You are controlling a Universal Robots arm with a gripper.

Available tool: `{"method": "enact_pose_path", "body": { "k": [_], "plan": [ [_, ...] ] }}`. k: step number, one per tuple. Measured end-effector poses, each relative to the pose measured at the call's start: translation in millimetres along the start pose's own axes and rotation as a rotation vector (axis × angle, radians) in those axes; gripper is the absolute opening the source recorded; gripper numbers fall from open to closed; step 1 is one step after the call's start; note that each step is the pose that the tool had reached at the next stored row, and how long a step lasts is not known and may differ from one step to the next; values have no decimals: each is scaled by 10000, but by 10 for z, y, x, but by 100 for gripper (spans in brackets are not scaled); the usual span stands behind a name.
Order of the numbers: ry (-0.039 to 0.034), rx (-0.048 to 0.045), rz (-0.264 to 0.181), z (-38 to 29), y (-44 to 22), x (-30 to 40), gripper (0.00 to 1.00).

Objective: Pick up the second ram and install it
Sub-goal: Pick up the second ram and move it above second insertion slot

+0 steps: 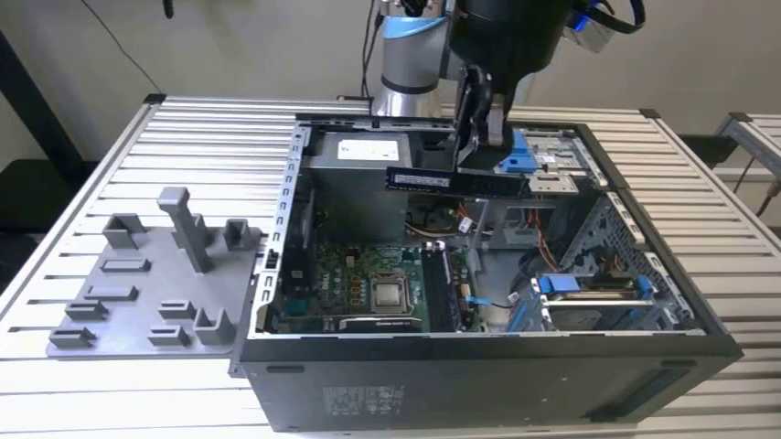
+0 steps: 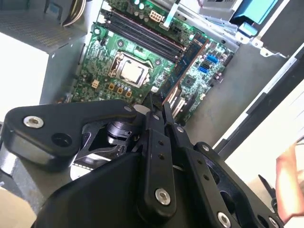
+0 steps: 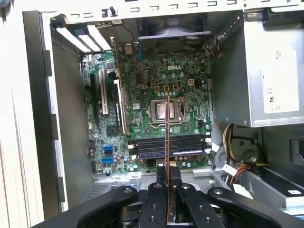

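Note:
The second ram (image 1: pixel 454 181) hangs level above the open computer case (image 1: pixel 488 366), a slim dark board with a pale label near the end toward the exterior view's left. My gripper (image 1: pixel 474 157) is shut on its top edge, coming straight down from above. In both wrist views the stick shows edge-on, as a thin line (image 3: pixel 166 137) and as a tilted dark board (image 2: pixel 183 64) running out from between the black fingers (image 3: pixel 159 190). Well below it on the green motherboard (image 3: pixel 190 80) lie the long black memory slots (image 3: pixel 190 144), next to the processor socket (image 3: pixel 164 111).
A silver power supply (image 3: pixel 270 71) and loose cables (image 3: pixel 237 166) fill one end of the case. Blue drive brackets (image 1: pixel 586 291) sit toward the exterior view's right. A grey parts fixture (image 1: pixel 134 293) rests on the slatted table (image 1: pixel 183 128). A person's hand (image 2: pixel 287 183) is at the second wrist view's edge.

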State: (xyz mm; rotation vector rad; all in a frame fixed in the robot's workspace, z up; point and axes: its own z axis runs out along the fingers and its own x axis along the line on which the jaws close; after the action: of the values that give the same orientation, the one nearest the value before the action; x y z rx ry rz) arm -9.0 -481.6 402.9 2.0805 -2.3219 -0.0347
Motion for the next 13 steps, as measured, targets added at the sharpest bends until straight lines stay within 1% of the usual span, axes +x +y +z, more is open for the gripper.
{"method": "enact_pose_path", "body": {
  "k": [5, 13],
  "plan": [
    [0, 0, 0, -2, -44, -5, 14],
    [-1, 0, 34, -2, -50, -9, 14]
  ]
}}
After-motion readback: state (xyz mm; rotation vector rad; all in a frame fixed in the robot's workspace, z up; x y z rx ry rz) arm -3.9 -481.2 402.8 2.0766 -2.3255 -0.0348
